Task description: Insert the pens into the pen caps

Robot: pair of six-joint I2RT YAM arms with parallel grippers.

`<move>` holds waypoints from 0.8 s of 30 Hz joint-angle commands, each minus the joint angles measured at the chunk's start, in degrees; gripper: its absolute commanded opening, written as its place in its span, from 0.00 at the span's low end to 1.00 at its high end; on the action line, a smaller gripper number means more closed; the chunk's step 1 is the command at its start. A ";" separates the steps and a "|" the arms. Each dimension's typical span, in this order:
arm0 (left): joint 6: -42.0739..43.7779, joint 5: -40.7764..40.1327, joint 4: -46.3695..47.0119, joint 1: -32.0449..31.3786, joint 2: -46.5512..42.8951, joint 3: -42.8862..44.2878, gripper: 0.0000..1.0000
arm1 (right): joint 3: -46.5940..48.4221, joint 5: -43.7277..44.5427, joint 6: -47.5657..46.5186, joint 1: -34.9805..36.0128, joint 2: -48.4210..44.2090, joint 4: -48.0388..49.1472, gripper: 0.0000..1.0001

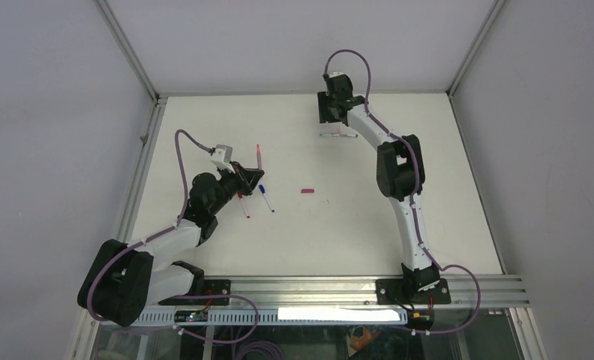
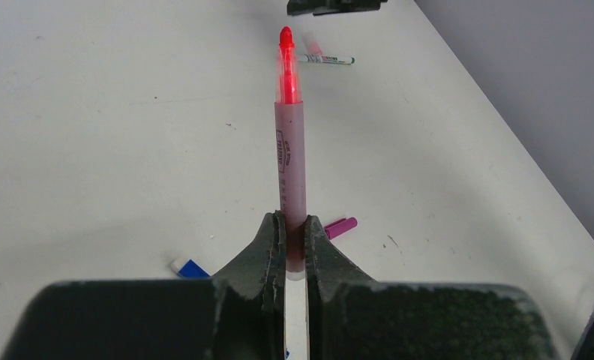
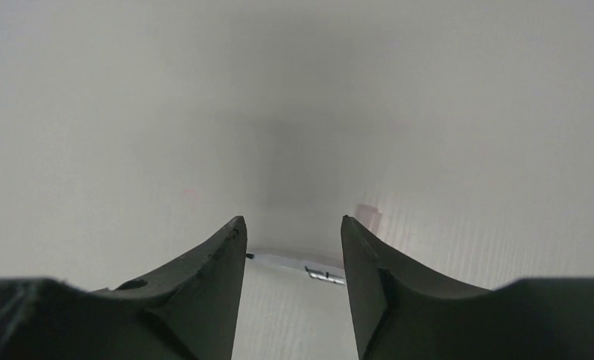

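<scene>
Pen (image 2: 291,161) in left claw (image 2: 295,227), white table (image 2: 129,112), walls (image 2: 549,90)

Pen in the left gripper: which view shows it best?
Left wrist: the pen fills the frame, red end and barrel print sharp, clamped in the left gripper. Top external shows only a thin pink sliver beyond the gripper. Right wrist doesn't show it.

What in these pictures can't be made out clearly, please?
- Right wrist: the open right hand hides the right end of the far pen.
- Right wrist: a pink patch is too blurred to call a cap.
- Left wrist: the left hand, shut on the pink pen, hides most of the blue pen.
- Top: the red pen is too small to tell whether it is capped.
</scene>
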 commanded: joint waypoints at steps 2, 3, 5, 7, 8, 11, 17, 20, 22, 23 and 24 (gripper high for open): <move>2.61 -1.27 -2.75 -0.46 -4.81 -0.26 0.00 | 4.11 3.06 -3.08 -1.98 1.38 -2.66 0.51; 2.70 -1.38 -2.99 -0.46 -4.98 -0.22 0.00 | 3.82 3.14 -3.24 -2.08 1.47 -2.16 0.52; 2.72 -1.50 -3.05 -0.46 -4.83 -0.09 0.00 | 3.41 3.25 -3.41 -2.26 1.85 -1.42 0.52; 2.57 -1.22 -2.97 -0.46 -4.24 0.17 0.00 | 3.24 3.51 -3.58 -2.60 2.50 -1.22 0.52; 2.40 -1.09 -2.76 -0.46 -3.89 0.28 0.00 | 3.03 3.53 -3.54 -2.75 2.73 -1.08 0.52; 1.95 -0.63 -2.19 -0.46 -2.91 0.63 0.00 | 1.88 3.12 -3.11 -3.32 3.05 -0.27 0.52; 1.84 -0.39 -2.05 -0.46 -2.00 1.39 0.00 | 0.66 1.07 -1.57 -3.80 4.11 0.10 0.49; 1.69 -0.36 -1.79 -0.46 -1.25 1.60 0.00 | -0.87 -0.02 -0.61 -3.90 4.11 0.74 0.45; 1.49 -0.18 -1.51 -0.46 -0.74 1.76 0.00 | -1.74 -0.08 -0.24 -3.85 4.13 1.07 0.41; 1.41 0.01 -1.46 -0.46 -0.56 1.86 0.00 | -2.05 -0.11 -0.13 -3.88 4.13 1.16 0.41; 1.40 0.00 -1.37 -0.46 -0.38 1.95 0.00 | -2.30 -0.15 -0.12 -3.97 4.25 1.25 0.40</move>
